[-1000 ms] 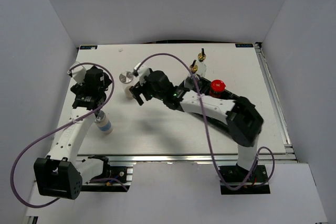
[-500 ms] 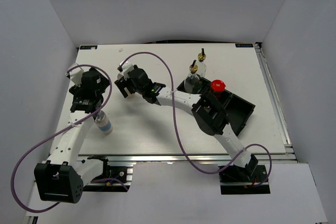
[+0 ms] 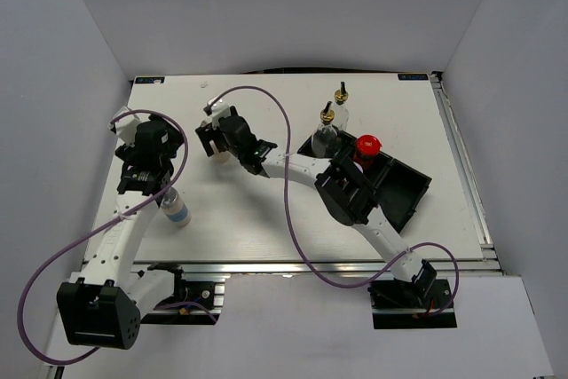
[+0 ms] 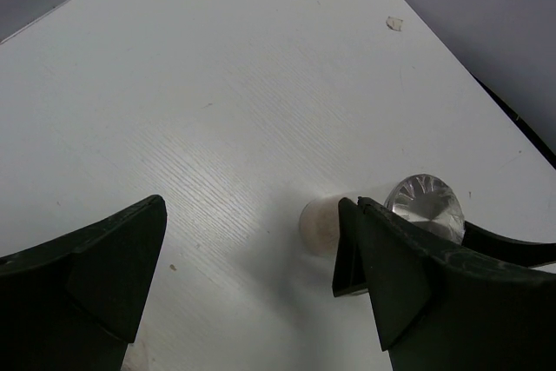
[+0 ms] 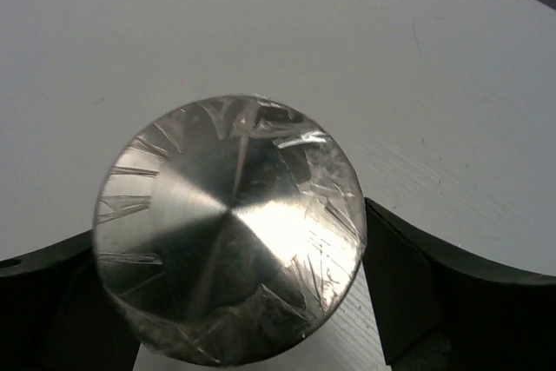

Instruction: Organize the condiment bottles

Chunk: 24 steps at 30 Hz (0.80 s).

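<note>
My right gripper (image 3: 213, 137) is open and straddles the silver-lidded jar (image 5: 230, 232), one finger on each side of its lid. The jar also shows in the left wrist view (image 4: 426, 206). My left gripper (image 3: 164, 150) is open and empty, left of the silver-lidded jar. In its wrist view (image 4: 252, 215) mostly bare table shows between its fingers. The white blue-banded bottle (image 3: 178, 211) stands by the left arm. Two glass bottles with gold pourers (image 3: 342, 97) (image 3: 327, 123) and the red-capped jar (image 3: 366, 146) stand at the right.
A black three-compartment tray (image 3: 404, 194) lies at the right, partly under the right arm. A purple cable (image 3: 275, 99) arcs over the table's middle. A small scrap (image 4: 395, 22) lies near the far edge.
My right gripper moved left and farther back, from beside the silver-lidded jar to around it. My left gripper stayed almost still.
</note>
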Motion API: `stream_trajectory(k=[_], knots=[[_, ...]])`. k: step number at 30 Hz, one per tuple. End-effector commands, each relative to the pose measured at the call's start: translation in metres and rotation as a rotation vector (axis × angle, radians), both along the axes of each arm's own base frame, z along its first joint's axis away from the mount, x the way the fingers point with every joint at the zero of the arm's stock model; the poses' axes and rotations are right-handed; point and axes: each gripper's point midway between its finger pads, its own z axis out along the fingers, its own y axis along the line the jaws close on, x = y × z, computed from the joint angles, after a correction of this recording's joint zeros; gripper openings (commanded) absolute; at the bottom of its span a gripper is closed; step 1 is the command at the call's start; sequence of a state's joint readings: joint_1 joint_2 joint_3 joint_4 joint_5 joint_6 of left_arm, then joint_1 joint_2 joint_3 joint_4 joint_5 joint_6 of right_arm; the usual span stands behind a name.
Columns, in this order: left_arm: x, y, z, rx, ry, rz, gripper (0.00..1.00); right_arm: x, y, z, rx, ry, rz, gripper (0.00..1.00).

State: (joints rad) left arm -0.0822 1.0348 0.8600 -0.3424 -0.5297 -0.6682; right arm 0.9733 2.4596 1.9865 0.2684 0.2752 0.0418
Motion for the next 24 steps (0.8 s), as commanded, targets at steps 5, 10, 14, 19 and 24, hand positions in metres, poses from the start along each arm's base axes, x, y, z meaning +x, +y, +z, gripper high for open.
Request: stream_trajectory(k=[5,10,14,19,24], knots=[[0.001,-0.002,0.003,0.0,-0.034,-0.02,0.98,0.022,0.014,0.067,0.164,-0.158,-0.011,0.62],[0.002,-0.001,0.006,0.007,-0.038,-0.022,0.98,0.021,0.007,0.075,0.144,-0.18,-0.012,0.26],[0.0,-0.002,0.006,0.006,-0.043,-0.025,0.98,-0.005,0.002,0.125,0.168,-0.196,0.102,0.14],[0.001,-0.007,0.008,0.007,-0.051,-0.066,0.98,-0.065,-0.035,0.156,0.191,-0.152,0.244,0.04],[0.001,-0.01,0.012,0.006,-0.077,-0.084,0.98,-0.147,-0.115,0.149,0.208,-0.035,0.271,0.01]])
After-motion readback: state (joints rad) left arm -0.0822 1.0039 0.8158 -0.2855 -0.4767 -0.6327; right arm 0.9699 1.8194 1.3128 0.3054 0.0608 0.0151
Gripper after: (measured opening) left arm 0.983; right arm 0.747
